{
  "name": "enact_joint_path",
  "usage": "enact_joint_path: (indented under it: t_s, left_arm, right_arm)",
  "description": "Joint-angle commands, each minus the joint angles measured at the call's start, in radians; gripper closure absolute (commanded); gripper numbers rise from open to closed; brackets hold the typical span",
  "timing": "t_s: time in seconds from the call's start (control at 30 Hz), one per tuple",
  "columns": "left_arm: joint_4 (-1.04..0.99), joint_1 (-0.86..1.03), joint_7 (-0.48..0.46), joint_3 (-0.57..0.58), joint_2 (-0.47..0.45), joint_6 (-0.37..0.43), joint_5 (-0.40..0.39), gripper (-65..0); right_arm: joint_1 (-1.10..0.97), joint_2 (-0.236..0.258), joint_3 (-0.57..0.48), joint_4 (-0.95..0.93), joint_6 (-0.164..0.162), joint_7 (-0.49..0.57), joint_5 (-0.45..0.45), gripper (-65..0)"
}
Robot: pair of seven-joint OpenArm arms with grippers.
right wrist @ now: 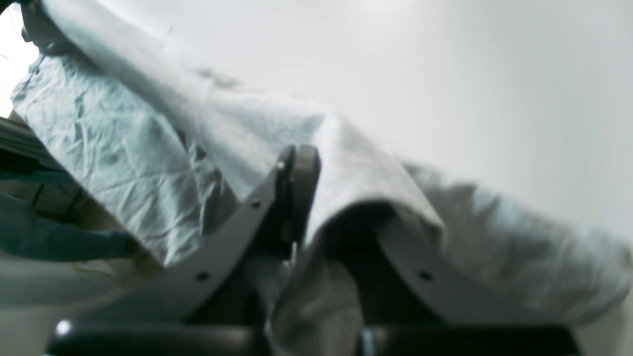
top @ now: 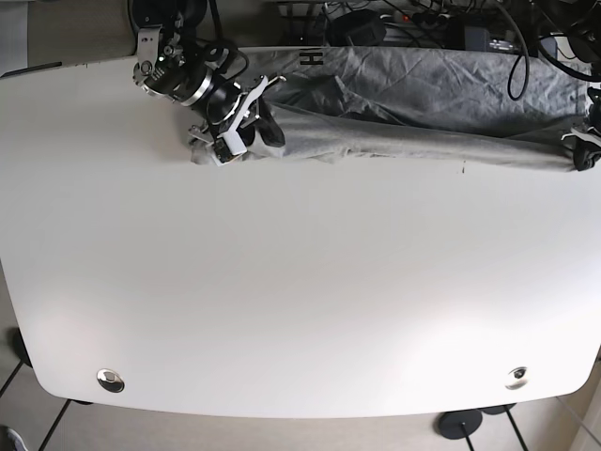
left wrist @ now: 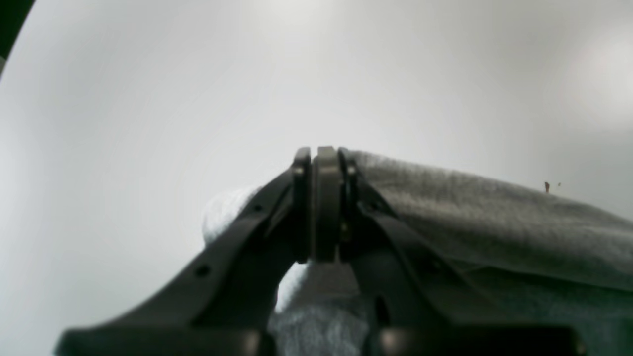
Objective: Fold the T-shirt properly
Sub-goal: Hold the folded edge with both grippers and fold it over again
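Observation:
The grey T-shirt [top: 404, 141] lies stretched in a long band along the far side of the white table [top: 300, 301], part of it hanging over the far edge. My right gripper [top: 214, 141] is at the shirt's left end. In the right wrist view this gripper [right wrist: 316, 188] is shut on the T-shirt [right wrist: 123, 148], and the cloth drapes over one finger. My left gripper [top: 582, 150] holds the right end at the table's edge. Its wrist view shows this gripper [left wrist: 326, 158] shut, with the T-shirt [left wrist: 494, 217] bunched around the tips.
Cables and dark equipment [top: 423, 23] crowd the space behind the table's far edge. Two round metal fittings [top: 111, 380] sit near the front corners. The floor shows beyond the table's left edge and right edge.

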Motion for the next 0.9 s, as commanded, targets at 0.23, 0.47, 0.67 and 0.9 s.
enact_joint_path:
  t_s: [0.23, 0.47, 0.67, 0.9]
  left_arm:
    - [0.03, 0.133, 0.038, -0.1, -0.029, 0.004, -0.007, 0.0]
    - [0.028, 0.178, 0.038, -0.025, -0.036, 0.004, 0.068, -3.5]
    - [0.039, 0.178, 0.038, -0.02, -0.03, 0.004, 0.097, -44.4]
    - [0.134, 0.279, 0.038, -0.021, -0.02, 0.004, 0.024, -34.0]
  right_arm:
    - [-0.119, 0.008, 0.031, 0.01, 0.004, 0.019, 0.11, -1.9]
    - [-0.143, 0.025, 0.032, -0.03, 0.004, 0.023, 0.038, -9.7]
    - [-0.15, 0.022, 0.025, 0.024, 0.012, 0.029, 0.015, -51.5]
    - [-0.067, 0.028, -0.052, -0.019, 0.015, 0.106, 0.163, -51.4]
